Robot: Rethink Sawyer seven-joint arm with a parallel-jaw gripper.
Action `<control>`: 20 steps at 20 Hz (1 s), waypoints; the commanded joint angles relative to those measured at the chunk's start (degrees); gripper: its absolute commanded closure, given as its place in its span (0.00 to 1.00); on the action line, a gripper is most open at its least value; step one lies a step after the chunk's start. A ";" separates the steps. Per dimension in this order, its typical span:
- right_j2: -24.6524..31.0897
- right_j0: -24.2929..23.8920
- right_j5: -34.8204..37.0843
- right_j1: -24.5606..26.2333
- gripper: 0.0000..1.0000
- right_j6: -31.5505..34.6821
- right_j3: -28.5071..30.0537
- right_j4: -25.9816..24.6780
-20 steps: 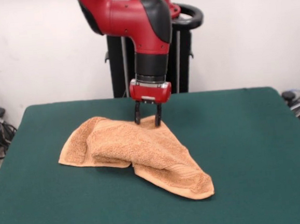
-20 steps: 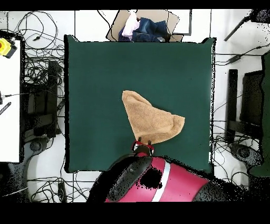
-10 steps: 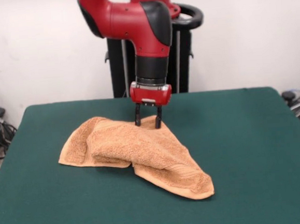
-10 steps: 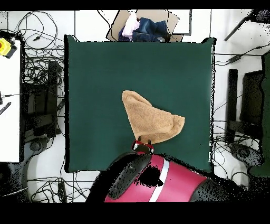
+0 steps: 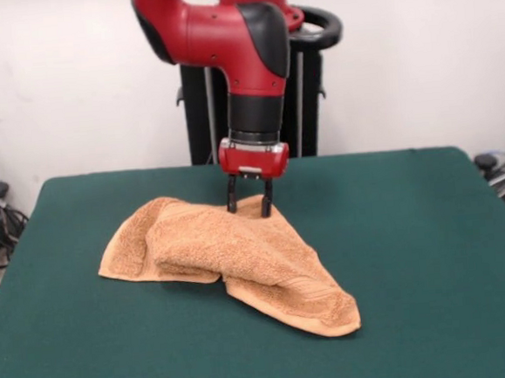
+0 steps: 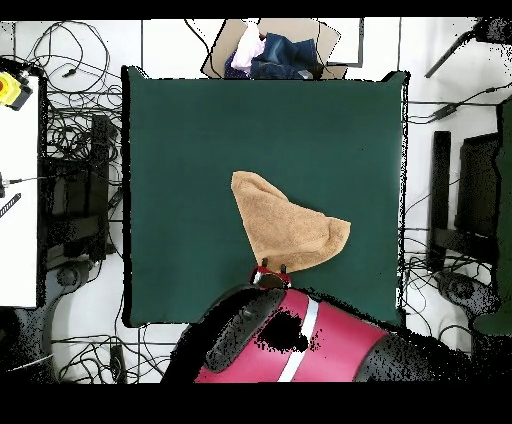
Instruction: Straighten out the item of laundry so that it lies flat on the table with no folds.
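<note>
Front view has my pincer [image 5: 250, 207] hanging at the towel's [image 5: 232, 256] far edge, about 12 o'clock of the heap, fingers spread with a tuft of terry between the tips. Can't tell if they're actually squeezing it. Towel's bunched and folded over itself near the middle of the green table [image 5: 415, 255], one corner trailing toward 5 o'clock. No tag, label or writing I can read anywhere.
</note>
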 commanded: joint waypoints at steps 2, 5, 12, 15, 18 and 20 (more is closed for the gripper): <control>5.01 1.47 0.57 13.20 0.00 10.08 -11.43 5.23; 4.96 1.52 -0.38 15.14 0.00 10.18 -12.27 6.00; 4.28 1.92 -4.39 16.05 1.00 10.16 -11.73 6.79; 4.32 2.16 -2.46 15.16 1.00 10.13 -10.73 8.21; 5.20 1.45 -0.40 13.82 1.00 10.24 -9.74 7.54; 5.73 1.01 -0.23 13.52 1.00 10.60 -9.47 6.97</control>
